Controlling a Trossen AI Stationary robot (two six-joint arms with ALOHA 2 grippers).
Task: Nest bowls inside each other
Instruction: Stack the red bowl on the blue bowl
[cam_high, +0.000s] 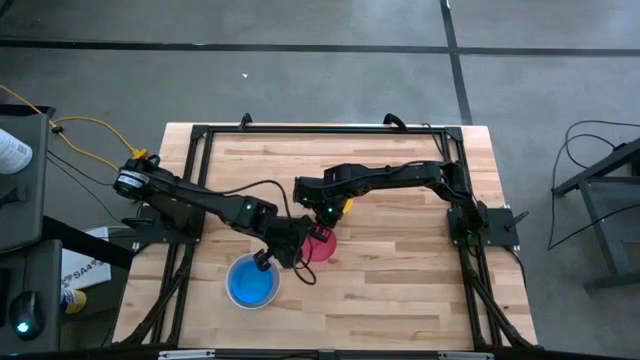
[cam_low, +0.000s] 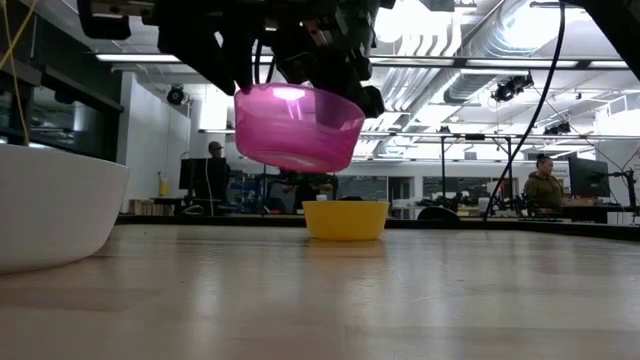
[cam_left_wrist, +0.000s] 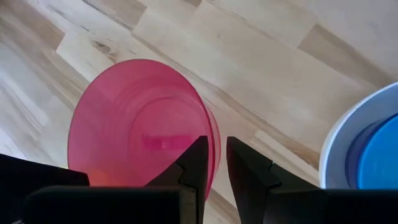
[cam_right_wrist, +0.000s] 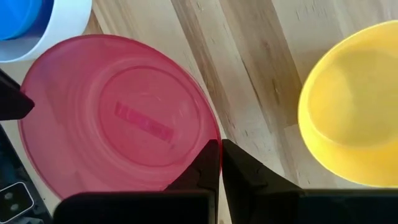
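A pink-red bowl (cam_low: 298, 125) hangs in the air above the table's middle, slightly tilted, with both grippers at its rim. My left gripper (cam_high: 288, 248) is at its left side. My right gripper (cam_high: 325, 213) is at its far right side. The yellow bowl (cam_low: 345, 220) stands upright on the table just behind it, under my right arm. The blue bowl (cam_high: 252, 282) sits inside the white bowl (cam_low: 50, 205) near the front left. My left gripper (cam_left_wrist: 217, 162) has the pink-red bowl's rim (cam_left_wrist: 214, 146) between its fingers, one finger (cam_left_wrist: 194, 165) inside the bowl and one outside. It slants down from the table's left. The bowl is lifted clear of the table, mouth up. My right gripper (cam_right_wrist: 221, 158) pinches the bowl's rim (cam_right_wrist: 216, 138) on the side away from the left gripper, with one finger (cam_right_wrist: 208, 163) over the inside and the other outside. Its fingers point steeply down from above. The rim runs into the thin slit between them.
The white bowl's rim (cam_left_wrist: 339, 143) lies close to the left gripper's side. Black frame rails (cam_high: 200, 180) run along the table's edges. Bare wood (cam_high: 400, 290) shows at the front right. People (cam_low: 545, 190) sit far off in the room behind.
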